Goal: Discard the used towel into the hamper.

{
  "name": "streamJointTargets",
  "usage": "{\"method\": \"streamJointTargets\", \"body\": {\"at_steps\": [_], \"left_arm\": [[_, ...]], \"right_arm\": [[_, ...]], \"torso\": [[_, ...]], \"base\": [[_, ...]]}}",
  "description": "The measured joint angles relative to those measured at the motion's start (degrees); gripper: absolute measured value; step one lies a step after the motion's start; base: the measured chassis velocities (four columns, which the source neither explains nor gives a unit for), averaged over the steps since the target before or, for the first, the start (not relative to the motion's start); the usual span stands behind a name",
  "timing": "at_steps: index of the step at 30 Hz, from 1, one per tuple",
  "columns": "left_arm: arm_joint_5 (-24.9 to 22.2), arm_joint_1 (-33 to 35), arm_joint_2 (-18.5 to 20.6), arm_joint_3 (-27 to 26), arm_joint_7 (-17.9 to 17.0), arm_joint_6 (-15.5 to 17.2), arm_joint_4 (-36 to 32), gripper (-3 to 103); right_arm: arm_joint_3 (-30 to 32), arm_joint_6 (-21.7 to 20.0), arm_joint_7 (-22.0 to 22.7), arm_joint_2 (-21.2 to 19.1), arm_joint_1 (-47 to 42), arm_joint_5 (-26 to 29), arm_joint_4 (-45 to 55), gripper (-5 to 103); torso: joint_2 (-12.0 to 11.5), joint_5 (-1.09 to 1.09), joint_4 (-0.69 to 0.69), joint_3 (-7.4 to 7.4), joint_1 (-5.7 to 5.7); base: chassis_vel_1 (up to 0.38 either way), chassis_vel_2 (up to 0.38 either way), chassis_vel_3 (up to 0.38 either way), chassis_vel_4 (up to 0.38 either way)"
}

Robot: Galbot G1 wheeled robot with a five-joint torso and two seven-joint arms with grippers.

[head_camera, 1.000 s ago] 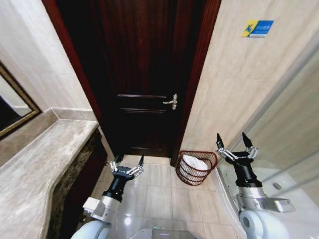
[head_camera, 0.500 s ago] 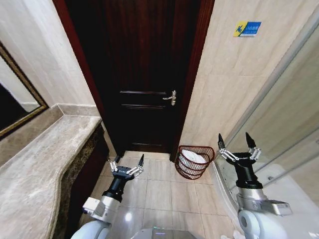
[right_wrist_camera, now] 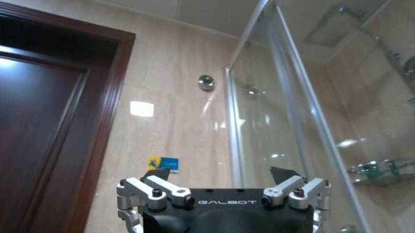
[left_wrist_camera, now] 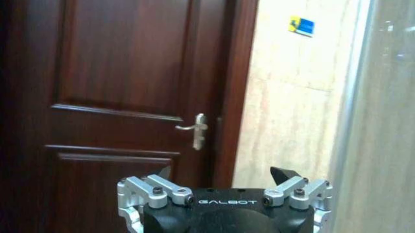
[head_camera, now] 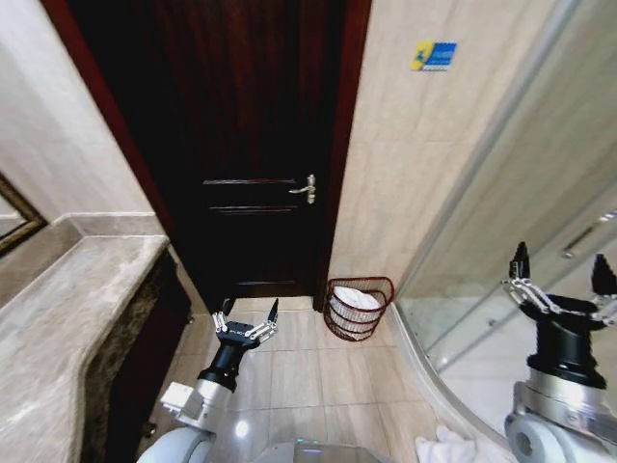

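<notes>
The hamper (head_camera: pixel 359 311), a dark red-brown wire basket, stands on the tiled floor at the foot of the door frame. White cloth (head_camera: pixel 359 297) lies inside it. Another crumpled white cloth (head_camera: pixel 445 449), possibly the towel, lies on the floor at the view's bottom edge, beside my right arm. My left gripper (head_camera: pixel 246 317) is open and empty, well above the floor, left of the hamper and apart from it. It faces the door in the left wrist view (left_wrist_camera: pixel 224 173). My right gripper (head_camera: pixel 563 275) is open and empty, raised at the far right by the shower glass (right_wrist_camera: pixel 222 173).
A dark wooden door (head_camera: pixel 246 145) with a metal handle (head_camera: pixel 307 188) is shut straight ahead. A marble counter (head_camera: pixel 58 328) runs along the left. A curved glass shower enclosure (head_camera: pixel 501 212) and its raised base (head_camera: pixel 434 367) close off the right. Open tiled floor (head_camera: pixel 289 376) lies between.
The whole picture has shifted left, so the camera has turned right. My right gripper now sits farther right in the view, in front of the shower glass. The left arm holds its pose.
</notes>
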Motion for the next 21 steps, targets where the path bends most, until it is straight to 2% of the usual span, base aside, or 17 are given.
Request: {"method": "streamJointTargets", "body": {"at_steps": [6, 9, 12, 18, 21], "left_arm": [[0.0, 0.0, 0.0, 0.0, 0.0, 0.0, 0.0, 100], [0.0, 0.0, 0.0, 0.0, 0.0, 0.0, 0.0, 100], [0.0, 0.0, 0.0, 0.0, 0.0, 0.0, 0.0, 100], [0.0, 0.0, 0.0, 0.0, 0.0, 0.0, 0.0, 100], [0.0, 0.0, 0.0, 0.0, 0.0, 0.0, 0.0, 100]], "right_arm": [[-1.8, -0.6, -0.76, -0.11, 0.85, -1.2, 0.13, 100], [-3.05, -0.65, 2.86, -0.08, 1.73, -3.66, -1.26, 100], [-3.09, -0.86, 3.88, 0.01, 1.65, -3.84, -1.81, 100], [-3.3, -2.52, 2.14, 0.42, -0.21, -2.79, -2.43, 100], [-4.55, -3.57, 2.33, 1.42, -1.25, -4.65, -3.18, 100]], "torso": [[0.0, -0.02, 0.0, 0.0, 0.01], [0.0, 0.0, 0.0, 0.0, 0.01], [0.0, 0.0, -0.01, 0.0, 0.01], [0.0, -0.01, 0.0, 0.0, 0.0], [0.0, -0.01, -0.01, 0.0, 0.0]], "base": [[-0.118, -0.084, -0.1, -0.125], [-0.117, -0.116, -0.128, -0.135], [-0.11, -0.132, -0.141, -0.134], [-0.121, -0.125, -0.13, -0.124], [-0.139, -0.134, -0.121, -0.117]]}}
